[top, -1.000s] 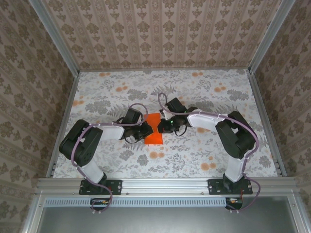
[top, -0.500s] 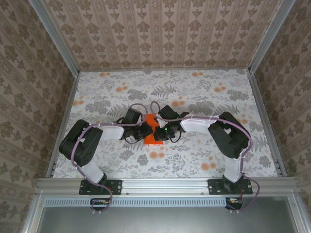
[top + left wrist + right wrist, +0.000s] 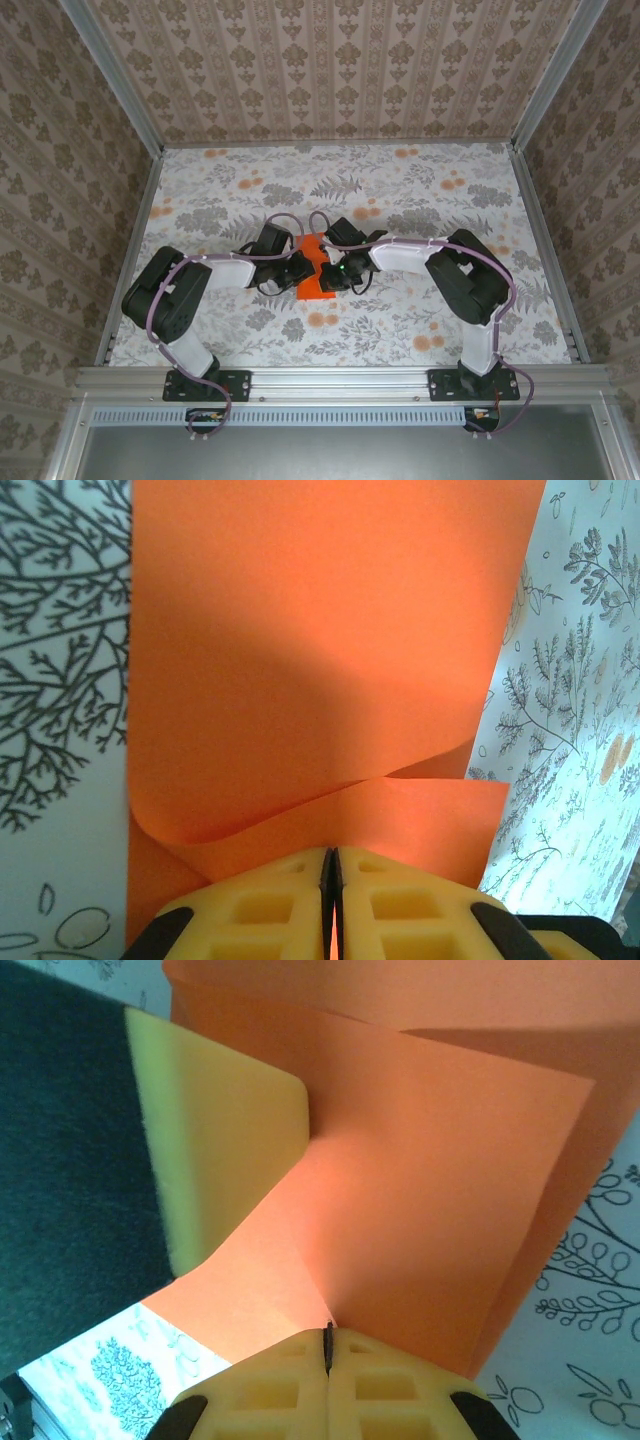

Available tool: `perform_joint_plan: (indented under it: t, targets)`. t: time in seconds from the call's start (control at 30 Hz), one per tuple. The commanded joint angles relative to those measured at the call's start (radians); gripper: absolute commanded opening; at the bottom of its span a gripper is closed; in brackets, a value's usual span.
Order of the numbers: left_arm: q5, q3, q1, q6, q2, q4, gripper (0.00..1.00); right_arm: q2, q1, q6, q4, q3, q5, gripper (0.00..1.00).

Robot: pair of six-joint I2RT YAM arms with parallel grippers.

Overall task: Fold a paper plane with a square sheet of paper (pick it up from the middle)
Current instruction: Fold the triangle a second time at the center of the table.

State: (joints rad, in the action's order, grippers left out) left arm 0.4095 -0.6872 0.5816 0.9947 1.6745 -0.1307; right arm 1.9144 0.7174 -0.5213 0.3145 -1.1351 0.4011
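Folding looks partway done: the orange square sheet of paper (image 3: 318,278) lies mid-bench between the arms with one flap doubled over and no dart shape yet. The left claw (image 3: 331,865) is pinched closed on its edge. The right claw (image 3: 327,1345) clamps a raised fold. The bench (image 3: 430,200) is floral-printed, with papered walls (image 3: 340,70) around it.

White arms (image 3: 225,270), purple cables (image 3: 283,217), yellow pincers (image 3: 331,865) (image 3: 327,1345)

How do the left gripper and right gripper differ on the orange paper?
The left gripper grips the orange paper from its left side, the right gripper from its right. The right gripper reaches further over it than the left gripper. Both are shut on the orange paper.
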Motion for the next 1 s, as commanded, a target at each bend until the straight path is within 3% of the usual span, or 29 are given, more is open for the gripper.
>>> perform_joint_plan:
  t: [0.0, 0.47, 0.97]
  targets:
    - [-0.067, 0.032, -0.009, 0.001, 0.016, 0.082, 0.12, 0.022, 0.002, 0.026, 0.055, -0.02, -0.031, 0.01]
    - [-0.085, 0.052, -0.019, -0.003, 0.024, 0.111, 0.11, -0.025, -0.01, 0.056, 0.05, 0.059, 0.011, 0.01]
    - [-0.074, 0.069, -0.023, -0.004, 0.025, 0.088, 0.1, -0.177, -0.041, 0.034, -0.006, 0.208, 0.073, 0.01]
